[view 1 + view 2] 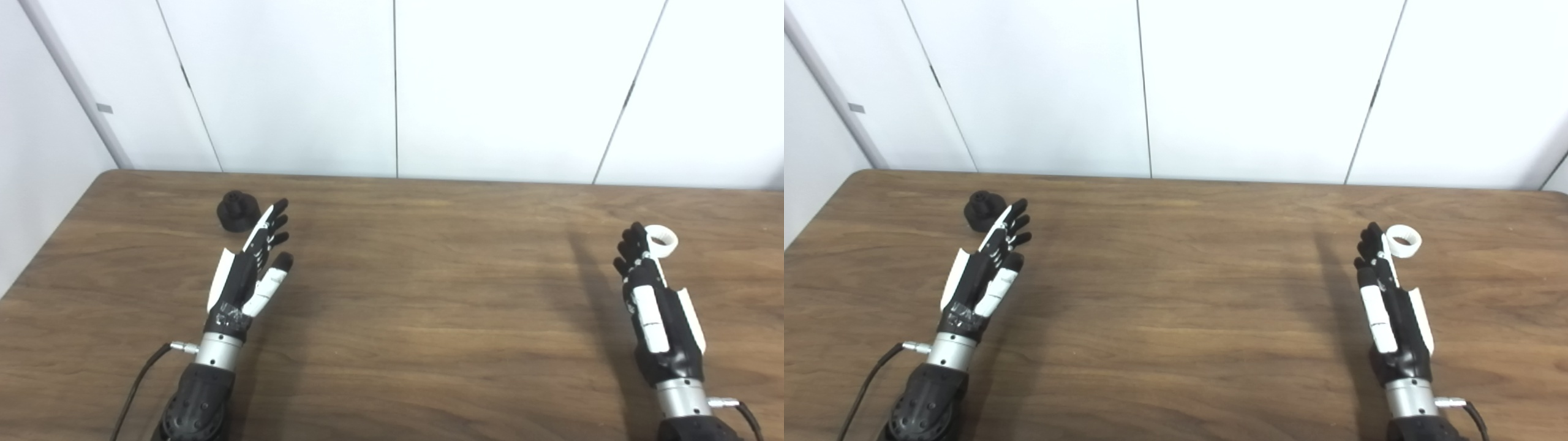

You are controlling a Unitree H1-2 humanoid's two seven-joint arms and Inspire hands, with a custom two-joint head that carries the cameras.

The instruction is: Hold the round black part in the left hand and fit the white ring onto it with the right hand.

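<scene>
So you're at the reach stage, nothing picked up yet. Left hand (245,275) has fingers spread and empty, tips just beside the round black part (236,211) sitting on the table (429,306) far-left. Right hand (652,306) is also empty, fingers loosely curled next to the white ring (661,240). Next: you close left around the black part first, then pinch the ring w/ right.

Dark parts, pale ring, brown wood-grain table (429,318)

Round part (236,210) matte black; ring (663,239) plain white; both hands (251,269) (652,306) black with white panels; wall panels (514,86) behind the table white.
</scene>
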